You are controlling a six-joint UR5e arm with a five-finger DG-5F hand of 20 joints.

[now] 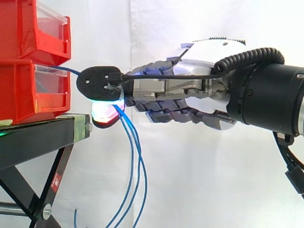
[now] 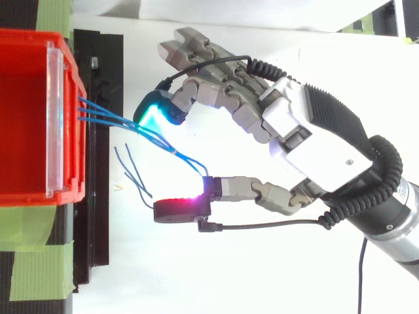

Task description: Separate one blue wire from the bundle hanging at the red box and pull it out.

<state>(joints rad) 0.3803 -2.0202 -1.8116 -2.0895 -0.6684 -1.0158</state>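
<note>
Blue wires [image 2: 186, 161] fan from the red bin's [image 2: 33, 131] front edge across my robot hand [image 2: 288, 124], thumb and finger spread, clamping nothing. Closing now, I risk dragging several out together.

What looks like green tape [image 2: 39, 278] marks the black stand [image 1: 33, 137].

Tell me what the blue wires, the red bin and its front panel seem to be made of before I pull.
Blue wires: thin plastic-looking insulation, smooth and slightly shiny; they hang in soft curves, so they look flexible. The core is hidden.
Red bin: likely moulded plastic, with even colour and smooth semi-gloss walls.
Front panel: probably clear plastic; the inside shows through it.
</note>
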